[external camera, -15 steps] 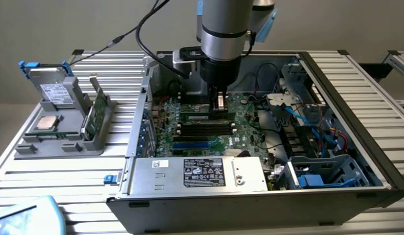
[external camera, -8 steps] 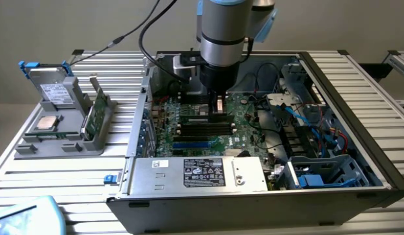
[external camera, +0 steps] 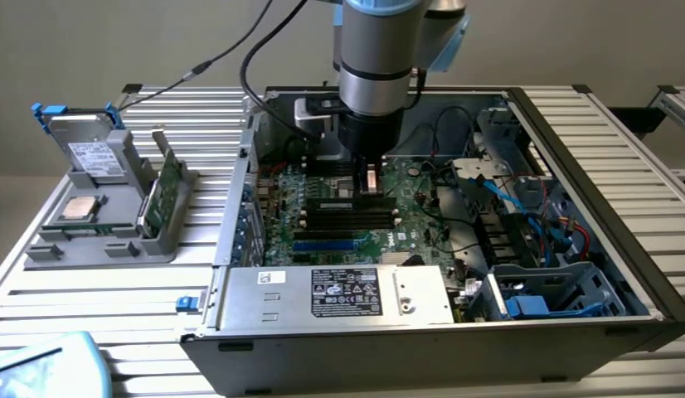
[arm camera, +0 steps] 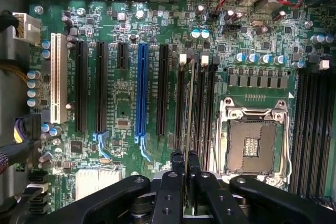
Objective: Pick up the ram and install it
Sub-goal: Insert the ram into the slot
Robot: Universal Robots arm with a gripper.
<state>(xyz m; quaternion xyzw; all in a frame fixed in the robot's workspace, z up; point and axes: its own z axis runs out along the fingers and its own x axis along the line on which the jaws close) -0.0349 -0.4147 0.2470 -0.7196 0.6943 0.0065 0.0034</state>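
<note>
My gripper (external camera: 368, 184) reaches down into the open computer case, over the green motherboard (external camera: 420, 228). It is shut on the ram (arm camera: 189, 103), a thin dark stick that the wrist view shows edge-on, running away from my fingertips (arm camera: 178, 163). The ram lies in line with the black memory slots (arm camera: 180, 108) beside the empty processor socket (arm camera: 254, 140), over the gap between two of them. Whether it sits in a slot or hovers just above I cannot tell.
The case walls (external camera: 608, 207) ring the board. A silver power supply (external camera: 337, 294) lies at the near side, with blue and black cables (external camera: 531, 207) at the exterior view's right. Outside the case on that view's left, a grey holder (external camera: 99, 240) carries a green board (external camera: 160, 199), a processor (external camera: 77, 209) and a drive (external camera: 94, 153).
</note>
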